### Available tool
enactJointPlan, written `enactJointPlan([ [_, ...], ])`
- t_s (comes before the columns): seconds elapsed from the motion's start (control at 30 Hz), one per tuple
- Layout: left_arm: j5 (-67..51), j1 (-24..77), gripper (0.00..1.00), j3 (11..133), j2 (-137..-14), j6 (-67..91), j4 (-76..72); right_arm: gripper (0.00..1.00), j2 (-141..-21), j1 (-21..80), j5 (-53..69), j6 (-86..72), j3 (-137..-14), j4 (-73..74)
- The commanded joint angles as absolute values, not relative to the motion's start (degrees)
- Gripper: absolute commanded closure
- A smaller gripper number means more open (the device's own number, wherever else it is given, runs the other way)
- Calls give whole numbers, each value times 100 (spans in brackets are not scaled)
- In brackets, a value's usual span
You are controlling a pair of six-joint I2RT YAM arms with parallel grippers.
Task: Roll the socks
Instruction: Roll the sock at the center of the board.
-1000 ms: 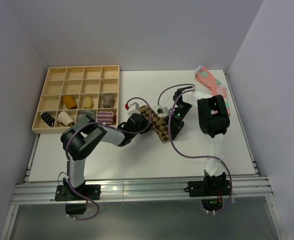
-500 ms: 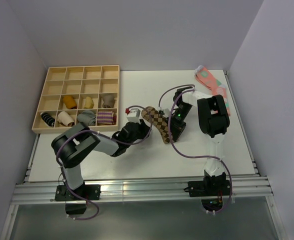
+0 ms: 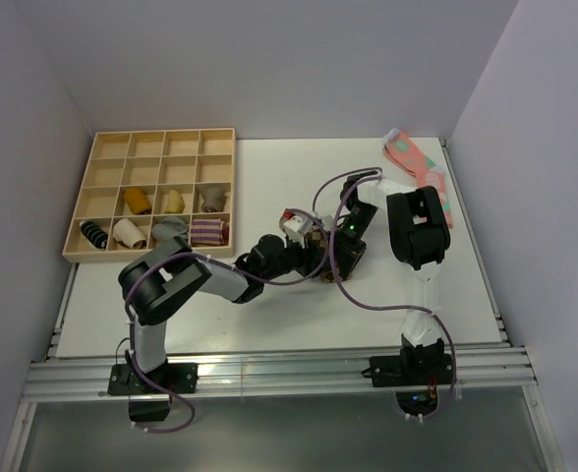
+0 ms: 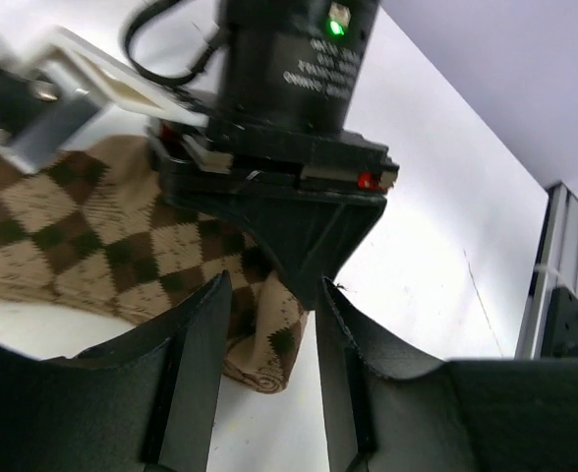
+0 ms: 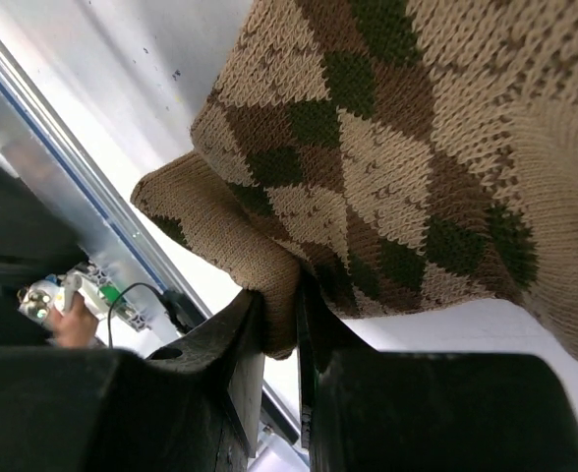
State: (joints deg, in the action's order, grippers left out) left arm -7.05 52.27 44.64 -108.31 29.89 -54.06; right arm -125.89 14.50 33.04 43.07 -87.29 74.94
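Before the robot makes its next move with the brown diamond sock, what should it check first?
1. Right end effector gripping the argyle sock: ok, fabric is pinched between its fingers.
2. Left end effector open: ok, jaws stand apart.
3. Left end effector touching the sock: cannot tell, the sock's edge only shows through the gap.
4. Sock rolled up: not ok, mostly spread flat.
5. Room between the two end effectors: not ok, they are very close together.

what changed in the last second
The left tool swept right across the table to the right tool, partly hiding the brown checked sock, and its jaws opened, apparently releasing it. The right tool stayed clamped on the sock's edge; the tray and pink socks have not moved.
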Motion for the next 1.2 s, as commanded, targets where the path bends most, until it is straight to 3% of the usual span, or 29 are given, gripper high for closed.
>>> enactJointPlan([
  [0.0,-1414,5229,55,4798,-11074,2654,-5528,100,-12709,1485,3111,4315,-8736,7471],
  [0.77,-1661,5291,56,4887,-11663,2575,-5388,100,-12753,1468,3138,4289,-8798,7497],
  [0.97,-1407,5300,68,5053,-11830,2689,-5089,100,-12735,1459,3164,4342,-8763,7453],
  [1.17,-1030,5335,92,5282,-11830,3022,-4361,94,-12595,1459,3164,4333,-8543,7173],
])
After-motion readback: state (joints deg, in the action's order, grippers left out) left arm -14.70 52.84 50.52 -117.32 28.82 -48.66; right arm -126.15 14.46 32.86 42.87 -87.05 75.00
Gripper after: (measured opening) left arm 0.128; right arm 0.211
